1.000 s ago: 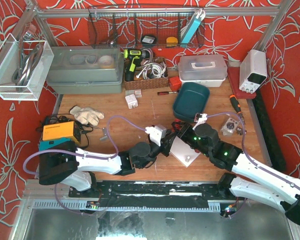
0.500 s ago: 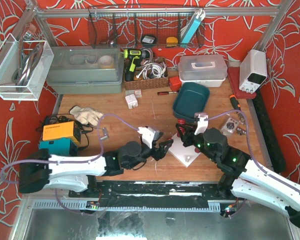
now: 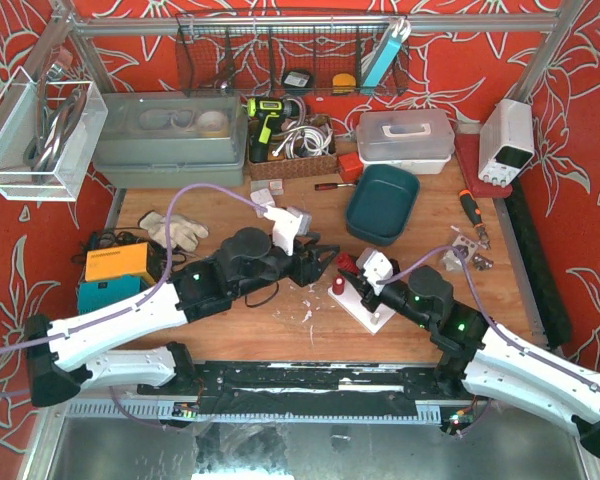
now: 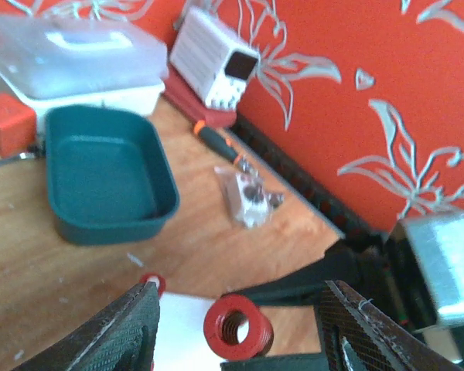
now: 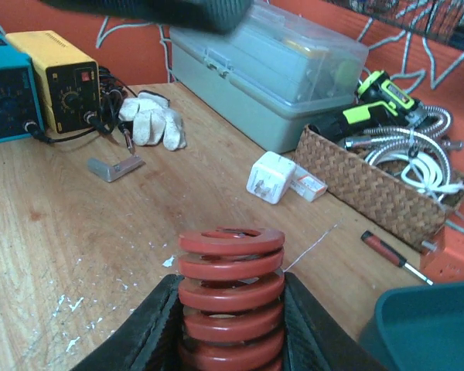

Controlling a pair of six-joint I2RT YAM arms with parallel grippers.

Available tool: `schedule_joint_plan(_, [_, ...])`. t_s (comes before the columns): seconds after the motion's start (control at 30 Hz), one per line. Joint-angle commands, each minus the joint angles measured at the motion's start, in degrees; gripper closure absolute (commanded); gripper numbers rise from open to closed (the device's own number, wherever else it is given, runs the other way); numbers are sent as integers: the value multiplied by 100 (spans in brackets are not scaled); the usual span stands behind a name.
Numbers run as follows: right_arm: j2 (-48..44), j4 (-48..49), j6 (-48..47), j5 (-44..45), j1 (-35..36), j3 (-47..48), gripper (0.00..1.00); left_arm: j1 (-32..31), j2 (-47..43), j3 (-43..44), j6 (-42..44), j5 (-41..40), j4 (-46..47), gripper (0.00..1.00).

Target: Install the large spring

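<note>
Right wrist view is showing me the right gripper clamping the large red spring between its pads, with the coils stacking lengthwise along the fingers. On the top camera the spring is sitting just beside the red-capped post of the white base plate, on its far side and not over it. The left gripper is standing partly spread and empty, facing the spring end-on. I am judging that the right arm is the nearer one, and that the spring's axis is needing to tip upright over the post.
</note>
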Motion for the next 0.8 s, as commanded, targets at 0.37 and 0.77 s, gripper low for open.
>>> schedule_joint_plan(0.37, [-136,826,-836,-335,22,-181,100,94,918,652,-188,1466,-1037,43])
schedule_joint_plan(0.77, [24,1035,-943,-557,22,-243,100,437,1061,529,-394,1857,-585,49])
